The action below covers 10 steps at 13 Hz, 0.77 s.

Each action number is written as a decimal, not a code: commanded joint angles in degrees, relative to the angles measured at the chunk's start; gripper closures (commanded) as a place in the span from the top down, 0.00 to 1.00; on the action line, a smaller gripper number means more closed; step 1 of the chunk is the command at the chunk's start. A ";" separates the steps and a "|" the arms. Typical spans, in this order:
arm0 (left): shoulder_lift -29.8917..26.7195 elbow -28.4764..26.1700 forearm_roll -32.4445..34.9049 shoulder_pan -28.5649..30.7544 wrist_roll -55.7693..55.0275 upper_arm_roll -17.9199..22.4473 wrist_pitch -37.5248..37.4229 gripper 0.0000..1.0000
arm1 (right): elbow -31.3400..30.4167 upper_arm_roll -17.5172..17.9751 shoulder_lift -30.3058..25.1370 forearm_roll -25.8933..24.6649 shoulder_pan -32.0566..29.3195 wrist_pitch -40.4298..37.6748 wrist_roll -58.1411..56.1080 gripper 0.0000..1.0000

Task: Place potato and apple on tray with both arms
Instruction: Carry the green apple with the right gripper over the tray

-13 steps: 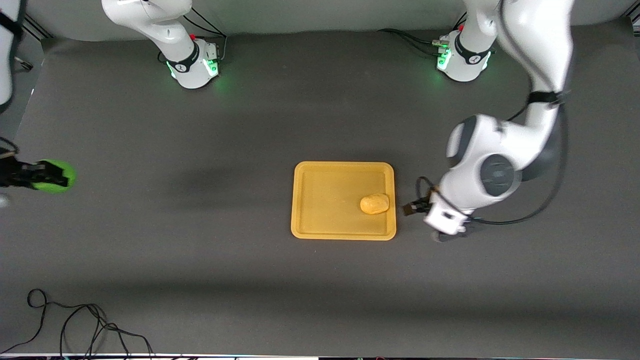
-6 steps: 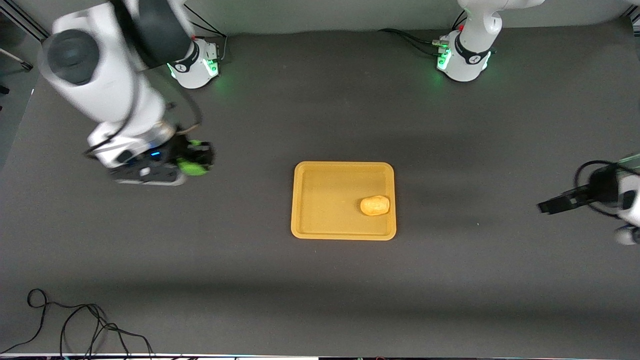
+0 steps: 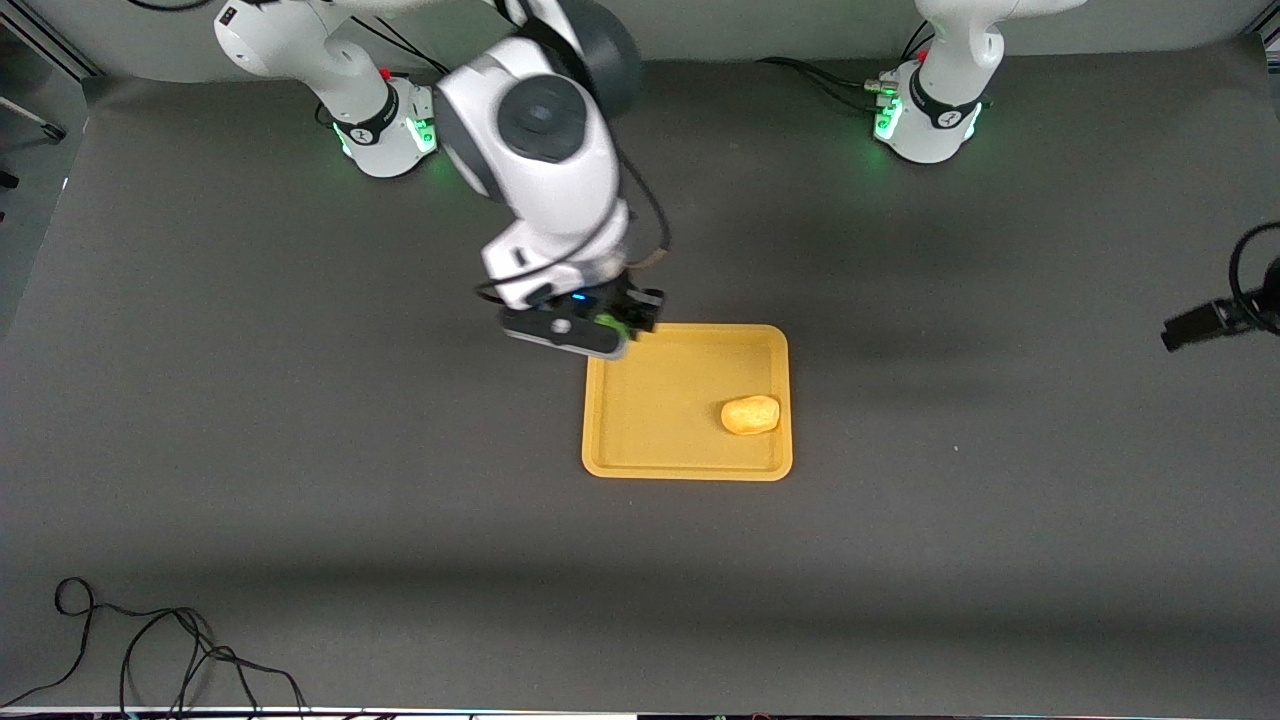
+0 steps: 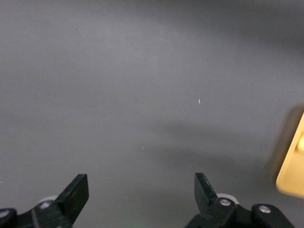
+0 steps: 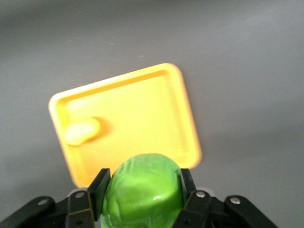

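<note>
The orange-yellow tray (image 3: pixel 660 400) lies mid-table. On it rests the yellow-tan potato (image 3: pixel 750 413), at the side toward the left arm's end. My right gripper (image 3: pixel 622 322) hangs over the tray's corner that is farthest from the front camera, toward the right arm's end. It is shut on the green apple (image 3: pixel 607 322). In the right wrist view the apple (image 5: pixel 142 190) fills the space between the fingers, with the tray (image 5: pixel 137 114) and potato (image 5: pixel 81 130) below. My left gripper (image 3: pixel 1200 325) is over bare table near the left arm's end. It is open and empty (image 4: pixel 141 190).
A black cable (image 3: pixel 150 650) lies looped on the mat near the front camera at the right arm's end. Both arm bases (image 3: pixel 385 130) (image 3: pixel 925 115) stand along the table's edge farthest from the camera. The tray's edge (image 4: pixel 294 166) shows in the left wrist view.
My right arm swung in from the right arm's end of the table, carrying the apple to the tray's corner. My left arm pulled away from the tray toward its own end.
</note>
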 commanded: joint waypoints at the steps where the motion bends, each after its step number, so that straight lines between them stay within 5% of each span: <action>1: -7.46 -8.59 -1.18 -0.40 5.25 0.46 -1.96 0.99 | 6.10 0.85 10.23 0.49 -0.12 5.17 3.15 0.29; 6: -8.96 -9.47 -4.88 -0.57 4.99 0.38 -1.36 0.99 | 5.48 0.76 19.30 -1.52 0.06 13.52 2.80 0.29; 10: -8.26 -9.03 -5.06 -0.75 4.38 0.38 -1.62 0.99 | -0.85 0.85 20.19 -2.32 -0.12 23.10 2.54 0.29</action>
